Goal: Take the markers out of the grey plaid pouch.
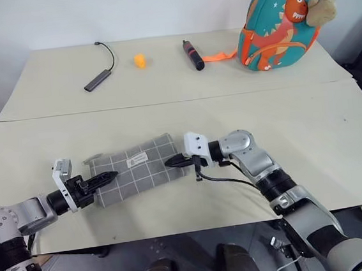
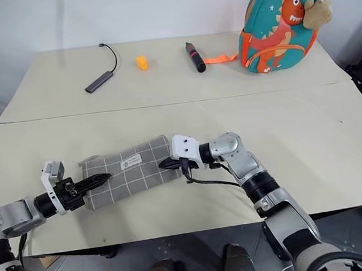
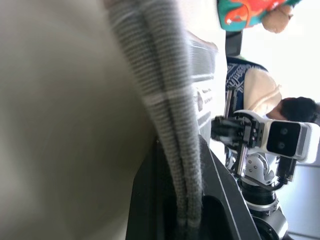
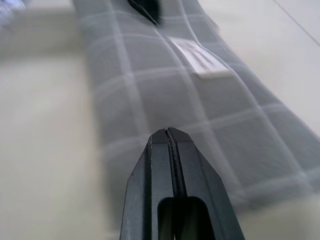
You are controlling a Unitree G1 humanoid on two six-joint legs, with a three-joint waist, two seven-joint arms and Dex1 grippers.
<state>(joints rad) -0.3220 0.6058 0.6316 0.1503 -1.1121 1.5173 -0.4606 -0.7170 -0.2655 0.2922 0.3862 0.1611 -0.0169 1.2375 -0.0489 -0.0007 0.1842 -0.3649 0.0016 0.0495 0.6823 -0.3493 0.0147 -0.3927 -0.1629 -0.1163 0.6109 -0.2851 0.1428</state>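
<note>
A: On the near table, where does the grey plaid pouch (image 1: 136,170) lie?
B: Flat and slanted, between both grippers.
A: And the left gripper (image 1: 108,177)?
B: Its fingers are pinched on the pouch's edge; the left wrist view shows the fabric clamped between them.
A: The right gripper (image 1: 174,162)?
B: Closed at the pouch's other end, fingertips together with nothing between them
</note>
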